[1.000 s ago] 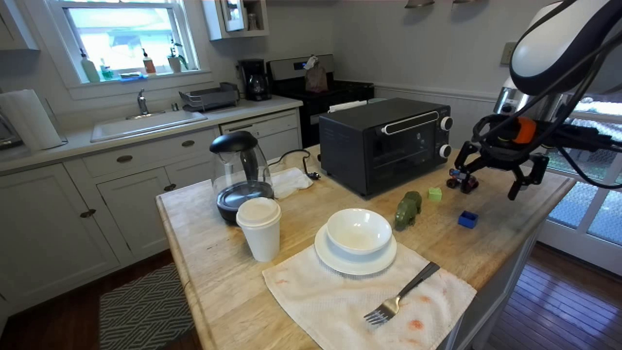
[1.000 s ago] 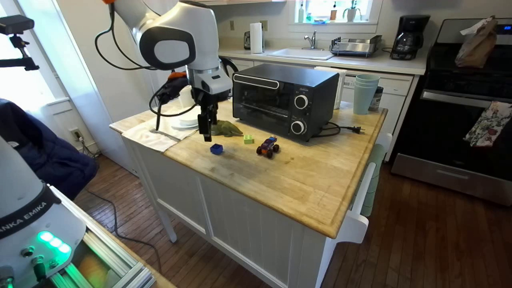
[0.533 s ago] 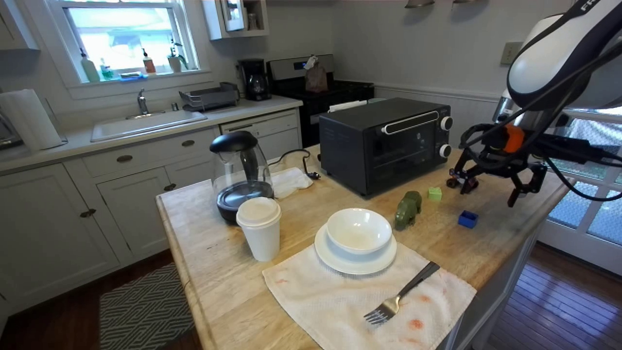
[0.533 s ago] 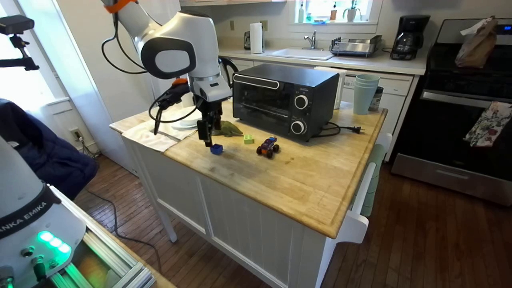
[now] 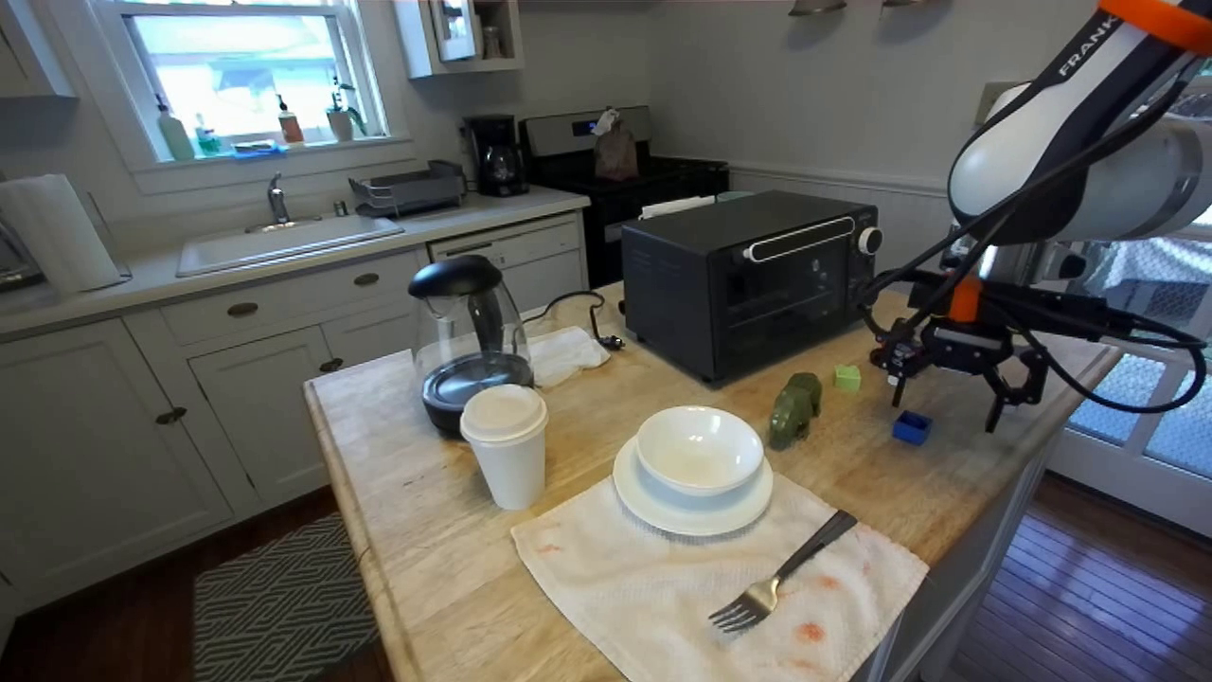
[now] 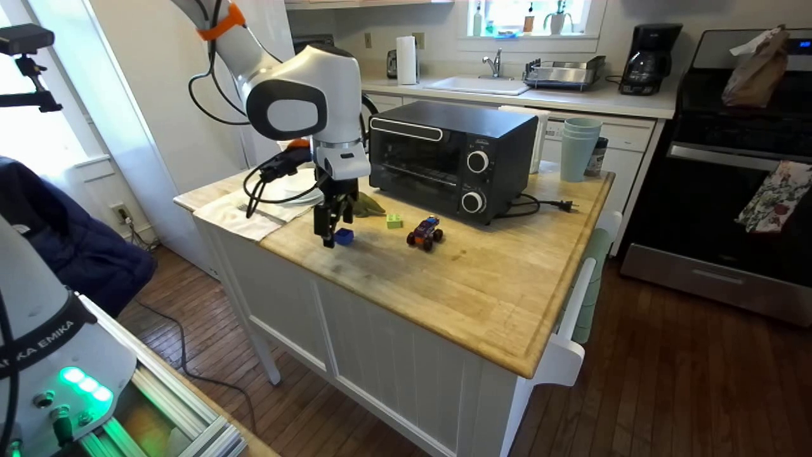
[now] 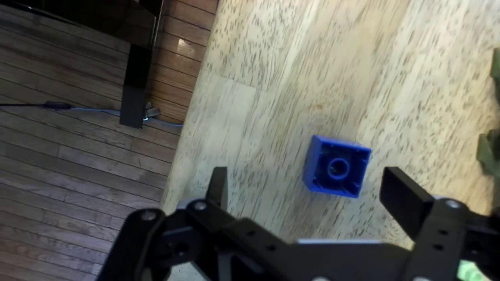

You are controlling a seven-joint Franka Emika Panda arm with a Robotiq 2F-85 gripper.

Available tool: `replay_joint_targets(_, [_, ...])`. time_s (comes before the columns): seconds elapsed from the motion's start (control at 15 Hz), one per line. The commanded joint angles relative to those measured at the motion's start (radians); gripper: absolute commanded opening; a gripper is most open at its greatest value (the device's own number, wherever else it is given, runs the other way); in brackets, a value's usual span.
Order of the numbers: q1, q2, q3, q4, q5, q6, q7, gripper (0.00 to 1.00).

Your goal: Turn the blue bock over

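In an exterior view, "FRANK" [image 5: 1088, 44] stands in pale capitals on the arm [image 5: 1060, 123], above and to the right of the oven [image 5: 677, 294], running up to an orange strap [image 5: 1157, 23]. In an exterior view the base [image 6: 57, 365], below and to the left of the oven, carries "KA EMIKA" [image 6: 47, 344]; the letters before it are lost by a cable [image 6: 11, 362] and the view's edge. There, too small to read: blue figures [image 6: 804, 44] on the stove [image 6: 704, 190], right of the oven; a label [image 6: 482, 142] above the oven's upper knob [image 6: 478, 161]; a pale mark [image 6: 21, 228] on the coat [image 6: 63, 235], left of the oven.
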Motion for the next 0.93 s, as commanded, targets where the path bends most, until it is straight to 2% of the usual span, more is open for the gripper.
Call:
replay_joint_targets(0.0, [-0.004,0.069,-0.018,0.081,0.057,-0.049,-0.027,1.00])
replay_joint_targets(0.4, [-0.059,0.129,-0.015,0.169,0.194,-0.194,-0.162,1.00])
replay_joint_targets(0.87, [-0.102,0.195,-0.031,0.251,0.299,-0.327,-0.266,1.00])
